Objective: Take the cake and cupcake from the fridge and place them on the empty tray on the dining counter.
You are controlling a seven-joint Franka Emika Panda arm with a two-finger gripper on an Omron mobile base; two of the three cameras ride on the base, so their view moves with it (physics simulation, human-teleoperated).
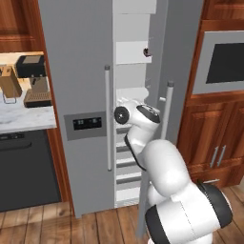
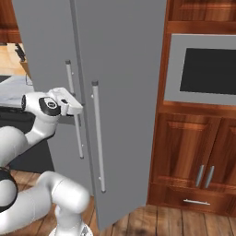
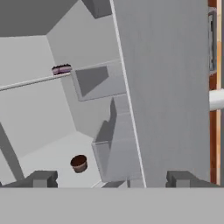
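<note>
The grey fridge point(image 1: 81, 71) stands with its right door point(image 2: 120, 92) swung partly open. In the hand view, the round dark-brown cupcake point(image 3: 79, 163) sits on a lower white shelf. The tiny cake point(image 3: 61, 69), brown with a pink layer, rests on a higher shelf's edge, and also appears as a small dark speck, the cake point(image 1: 147, 52). My gripper point(image 3: 111, 180) is open with nothing between its fingers. It is at the door gap, pointing into the fridge, well short of both sweets. The tray and dining counter are out of view.
Grey door bins point(image 3: 113, 148) jut from the open door close on my right. A built-in oven point(image 1: 224, 62) and wood cabinets point(image 2: 193, 152) flank the fridge's right. A coffee machine point(image 1: 33, 78) sits on the marble wall counter point(image 1: 24, 119) to the left.
</note>
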